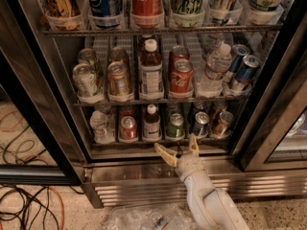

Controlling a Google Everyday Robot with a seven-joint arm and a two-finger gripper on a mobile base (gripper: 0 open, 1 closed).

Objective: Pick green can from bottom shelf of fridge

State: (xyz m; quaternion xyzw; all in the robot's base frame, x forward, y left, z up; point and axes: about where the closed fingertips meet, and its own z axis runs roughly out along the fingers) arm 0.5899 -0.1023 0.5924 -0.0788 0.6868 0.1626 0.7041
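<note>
The green can [175,126] stands upright at the front of the bottom shelf [158,142] of the fridge [268,104], fourth item from the left, silver top showing. My gripper [179,148] is open just below and in front of it, at the shelf's front edge, its two tan fingers [164,154] spread to either side. The white arm comes up from the lower right. The fingers do not touch the can.
On the bottom shelf a clear bottle [101,123], a red can [128,128] and a brown bottle [151,123] stand left of the green can; a dark blue can [199,124] and a bronze can [221,123] stand right. Cables [29,205] and crumpled plastic [148,218] lie on the floor.
</note>
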